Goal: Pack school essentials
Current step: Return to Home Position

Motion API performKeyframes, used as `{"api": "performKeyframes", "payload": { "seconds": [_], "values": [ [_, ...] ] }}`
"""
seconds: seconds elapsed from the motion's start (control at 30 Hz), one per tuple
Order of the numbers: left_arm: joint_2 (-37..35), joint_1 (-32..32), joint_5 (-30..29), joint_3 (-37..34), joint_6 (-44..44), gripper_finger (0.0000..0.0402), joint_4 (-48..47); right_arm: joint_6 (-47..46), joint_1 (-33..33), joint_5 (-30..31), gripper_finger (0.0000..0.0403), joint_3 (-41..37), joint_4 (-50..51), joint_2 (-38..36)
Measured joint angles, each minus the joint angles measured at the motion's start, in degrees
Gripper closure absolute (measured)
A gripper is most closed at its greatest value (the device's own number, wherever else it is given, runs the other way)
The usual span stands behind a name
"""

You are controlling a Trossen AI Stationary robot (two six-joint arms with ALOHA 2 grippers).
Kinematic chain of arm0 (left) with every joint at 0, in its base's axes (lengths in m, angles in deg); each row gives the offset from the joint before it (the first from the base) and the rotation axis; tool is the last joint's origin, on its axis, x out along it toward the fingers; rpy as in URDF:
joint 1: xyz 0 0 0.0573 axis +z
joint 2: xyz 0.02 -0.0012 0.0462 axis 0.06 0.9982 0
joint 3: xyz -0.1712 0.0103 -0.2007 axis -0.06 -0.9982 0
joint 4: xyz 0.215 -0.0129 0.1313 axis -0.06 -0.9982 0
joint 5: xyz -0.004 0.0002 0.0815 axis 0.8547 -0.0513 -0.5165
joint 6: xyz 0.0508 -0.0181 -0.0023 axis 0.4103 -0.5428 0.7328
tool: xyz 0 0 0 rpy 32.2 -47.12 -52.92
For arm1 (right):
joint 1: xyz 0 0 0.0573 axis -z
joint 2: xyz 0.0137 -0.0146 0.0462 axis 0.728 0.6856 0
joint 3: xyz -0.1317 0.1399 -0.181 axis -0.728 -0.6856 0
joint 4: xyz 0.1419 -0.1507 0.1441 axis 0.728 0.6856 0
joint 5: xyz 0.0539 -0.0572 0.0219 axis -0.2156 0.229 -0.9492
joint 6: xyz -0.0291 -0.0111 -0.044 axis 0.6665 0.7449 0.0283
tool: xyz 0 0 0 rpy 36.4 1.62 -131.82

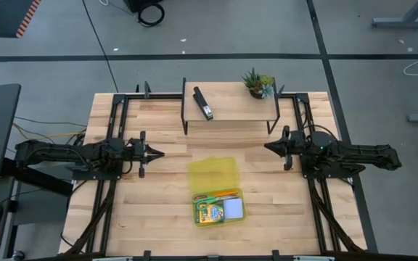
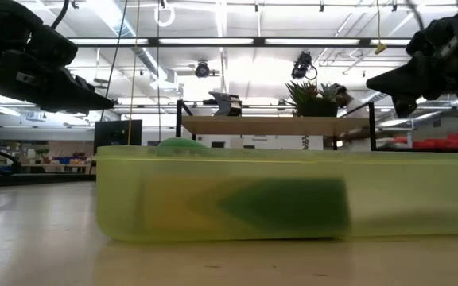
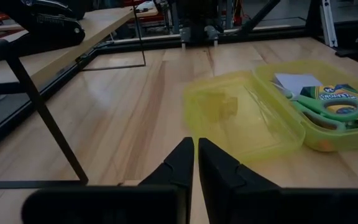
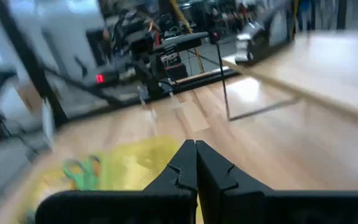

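We found both claws pressed shut and empty, the left gripper [image 1: 153, 153] above the left side of the table [image 1: 151, 217] and the right gripper [image 1: 268, 147] above its right, while the green-handled scissors [image 1: 207, 198], yellow-green crayon box [image 1: 210, 214] and pale lavender-blue square notepad [image 1: 234, 209] lay inside the open yellow supply box [image 1: 194, 209] between the arms.

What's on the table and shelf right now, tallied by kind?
Yellow supply box, open: 1
Green-handled scissors, in box: 1
Crayon box, in box: 1
Square notepad, in box: 1
Orange pencils, in box: at least 1, count unclear
Black stapler, on shelf: 1
Potted plant, on shelf: 1
Total: at least 7
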Motion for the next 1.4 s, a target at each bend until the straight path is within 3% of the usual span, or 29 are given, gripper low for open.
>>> {"api": "performKeyframes", "payload": {
  "seconds": [0.1,0.2,1.4],
  "values": [
    [0.01,0.00,0.00,0.00,-0.03,0.0364,0.01,11.88,0.00,-0.41,0.0397,0.01,0.13,0.30],
    [0.00,0.00,0.00,0.00,-0.01,0.0361,0.00,16.16,0.00,-0.45,0.0397,0.02,0.19,0.28],
    [0.02,0.00,0.00,0.00,0.00,0.0362,0.00,14.29,0.00,-0.63,0.0397,0.02,0.37,0.28]
  ]
}}
